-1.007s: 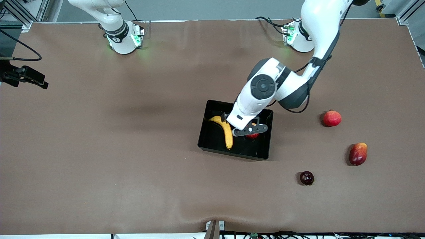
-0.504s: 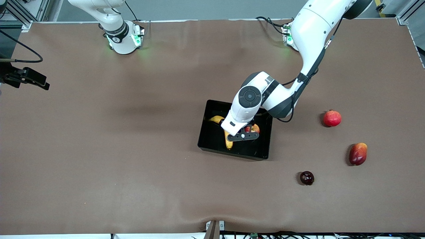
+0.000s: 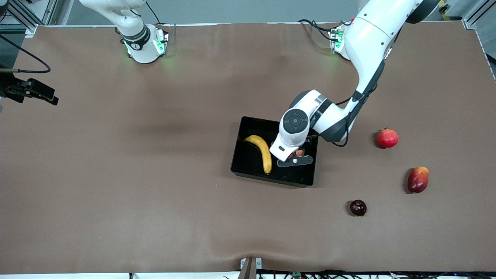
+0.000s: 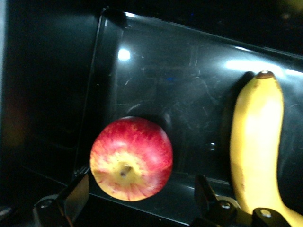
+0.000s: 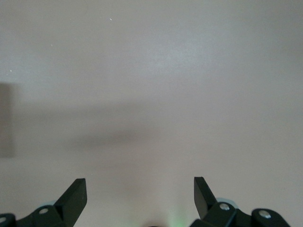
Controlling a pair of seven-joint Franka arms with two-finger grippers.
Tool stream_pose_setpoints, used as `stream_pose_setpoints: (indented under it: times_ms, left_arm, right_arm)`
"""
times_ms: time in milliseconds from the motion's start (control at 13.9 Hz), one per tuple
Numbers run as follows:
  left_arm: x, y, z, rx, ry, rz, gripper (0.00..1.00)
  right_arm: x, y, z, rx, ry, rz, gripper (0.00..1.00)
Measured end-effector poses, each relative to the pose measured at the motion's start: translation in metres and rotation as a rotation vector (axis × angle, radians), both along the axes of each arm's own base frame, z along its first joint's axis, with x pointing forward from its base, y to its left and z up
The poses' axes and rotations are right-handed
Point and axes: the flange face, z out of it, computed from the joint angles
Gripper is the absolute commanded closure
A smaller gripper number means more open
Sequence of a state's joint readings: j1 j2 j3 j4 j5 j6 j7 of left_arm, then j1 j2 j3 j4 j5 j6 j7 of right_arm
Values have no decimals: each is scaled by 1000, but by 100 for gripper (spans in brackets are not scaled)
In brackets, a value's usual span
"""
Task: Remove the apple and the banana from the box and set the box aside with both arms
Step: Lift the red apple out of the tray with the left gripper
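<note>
The black box (image 3: 248,175) lies mid-table with the yellow banana (image 3: 262,153) in it, toward the right arm's end. The red apple (image 3: 298,153) with yellowish streaks rests on the box floor beside the banana, mostly hidden under the left hand. My left gripper (image 3: 296,158) hangs low over the apple. In the left wrist view the left gripper (image 4: 140,191) is open, its fingers (image 4: 78,194) straddling the apple (image 4: 131,158), with the banana (image 4: 255,151) and the box floor (image 4: 189,85) alongside. My right gripper (image 5: 140,189) is open with nothing in it over bare table; that arm waits.
On the brown table toward the left arm's end lie a pomegranate (image 3: 388,138), a mango (image 3: 418,179) and, nearer the camera, a dark round fruit (image 3: 358,207). My black right gripper (image 3: 29,91) juts in at the right arm's end.
The left hand swung over the banana, then back over the apple, leaving the banana in full sight. The fruits and box have stayed put.
</note>
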State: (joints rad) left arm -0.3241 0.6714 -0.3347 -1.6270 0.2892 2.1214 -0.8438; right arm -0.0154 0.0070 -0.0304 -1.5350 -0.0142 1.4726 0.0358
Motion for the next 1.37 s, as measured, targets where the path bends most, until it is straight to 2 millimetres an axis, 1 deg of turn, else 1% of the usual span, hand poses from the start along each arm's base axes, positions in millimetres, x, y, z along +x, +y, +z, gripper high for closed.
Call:
stream_pose_setpoints:
  times_ms: [360, 648, 792, 864, 935, 1007, 1079, 1151, 1295, 1367]
  left_arm:
    - [1, 2, -2, 26, -21, -19, 2]
    - [4, 6, -13, 29, -30, -3, 3]
    - [5, 7, -19, 28, -28, -1, 5]
    - [5, 7, -21, 27, -27, -1, 10]
    - [5, 7, -22, 27, -26, -2, 28]
    - [4, 6, -23, 28, -25, -3, 55]
    - [4, 6, -23, 27, -25, -3, 75]
    - [4, 5, -23, 28, -26, 1, 90]
    - [4, 3, -21, 28, -34, 30, 100]
    - [4, 3, -20, 27, -37, 35, 100]
  right_arm:
    - [0, 0, 0, 0, 0, 0, 0]
    - [0, 0, 0, 0, 0, 0, 0]
    - [0, 0, 0, 0, 0, 0, 0]
    - [0, 0, 0, 0, 0, 0, 0]
    - [0, 0, 0, 0, 0, 0, 0]
    - [0, 0, 0, 0, 0, 0, 0]
    - [0, 0, 0, 0, 0, 0, 0]
    - [0, 0, 0, 0, 0, 0, 0]
    - [0, 0, 0, 0, 0, 0, 0]
    - [0, 0, 0, 0, 0, 0, 0]
